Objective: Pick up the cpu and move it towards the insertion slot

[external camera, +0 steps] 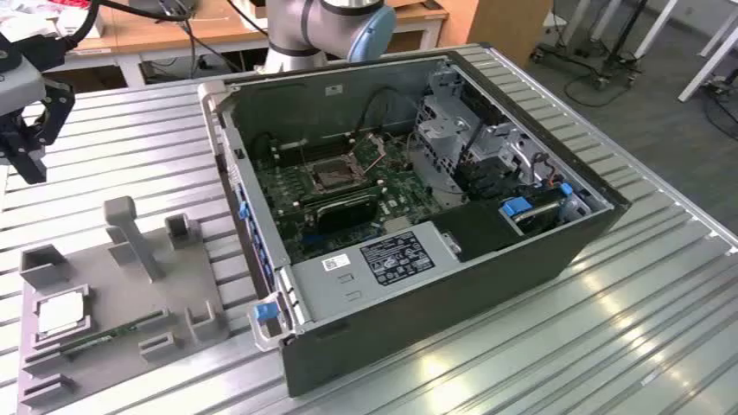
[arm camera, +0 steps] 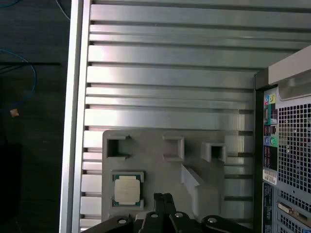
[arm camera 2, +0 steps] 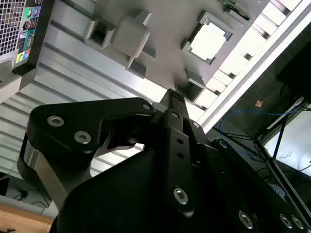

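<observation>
Post [arm camera: 194, 182] between cpu [arm camera: 127, 189] and computer case [arm camera: 287, 141]

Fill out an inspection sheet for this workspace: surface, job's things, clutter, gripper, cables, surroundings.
Surface: ribbed aluminium table, carrying an open computer case and a grey fixture tray.
Job's things: cpu lies flat in its tray pocket, not picked up; insertion slot sits on the green board inside the case.
Clutter: memory stick on the tray.
Gripper: gripper shut, empty, over the tray beside the cpu, apart from it.
Cables: black cables inside the case; blue cable beyond the table edge.
Surroundings: wooden desks; wheeled stands.
</observation>
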{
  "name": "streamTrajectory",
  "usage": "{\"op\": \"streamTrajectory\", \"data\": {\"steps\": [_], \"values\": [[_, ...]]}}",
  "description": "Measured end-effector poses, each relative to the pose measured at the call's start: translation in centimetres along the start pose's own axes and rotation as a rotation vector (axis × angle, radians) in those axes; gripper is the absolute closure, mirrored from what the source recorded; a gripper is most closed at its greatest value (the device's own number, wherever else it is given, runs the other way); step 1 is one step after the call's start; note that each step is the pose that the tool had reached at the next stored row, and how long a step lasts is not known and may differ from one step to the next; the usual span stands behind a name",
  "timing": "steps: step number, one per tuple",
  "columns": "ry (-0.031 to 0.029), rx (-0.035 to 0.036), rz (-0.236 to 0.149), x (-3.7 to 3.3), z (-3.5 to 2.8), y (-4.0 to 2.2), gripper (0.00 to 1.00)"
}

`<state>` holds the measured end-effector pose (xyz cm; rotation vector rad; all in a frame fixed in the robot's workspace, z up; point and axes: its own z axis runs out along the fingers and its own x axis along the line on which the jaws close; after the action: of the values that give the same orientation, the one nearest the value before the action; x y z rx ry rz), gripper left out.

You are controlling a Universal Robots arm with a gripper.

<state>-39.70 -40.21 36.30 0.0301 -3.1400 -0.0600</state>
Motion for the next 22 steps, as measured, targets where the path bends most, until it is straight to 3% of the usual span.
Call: {"op": "streamTrajectory", "data": {"steps": [22], "values": [[0.0000, 0.0000, 0.000, 0.01, -0.03, -0.64, 0.89]]}}
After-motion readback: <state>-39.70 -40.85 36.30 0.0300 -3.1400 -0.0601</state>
